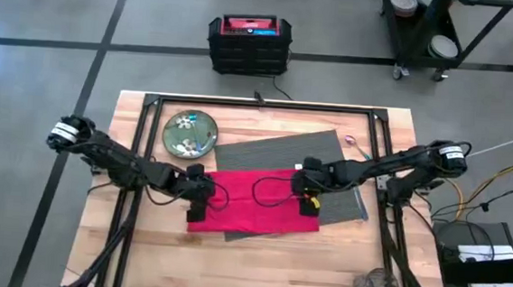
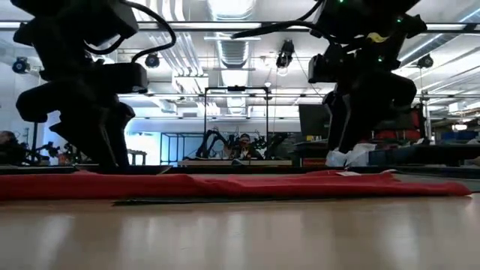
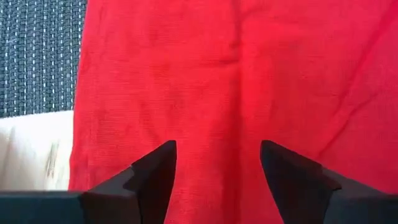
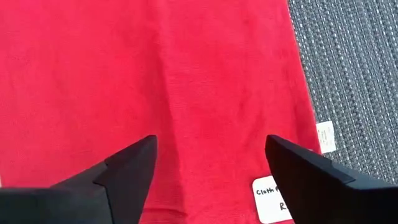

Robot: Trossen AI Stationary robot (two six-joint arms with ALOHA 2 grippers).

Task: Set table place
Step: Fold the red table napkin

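- The napkin (image 1: pixel 254 203) lies long axis across the bench (image 1: pixel 257 261), over the placemat (image 1: pixel 279 150).
- The left end effector (image 3: pixel 217 163) and right end effector (image 4: pixel 211 160) hover wide open, one directly above each short end.

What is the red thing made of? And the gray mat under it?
The napkin looks like soft woven cloth: fine threads and gentle wrinkles show, and a tag is sewn on. The mat looks like a coarser ribbed weave, perhaps plastic or fabric; I can't tell which.
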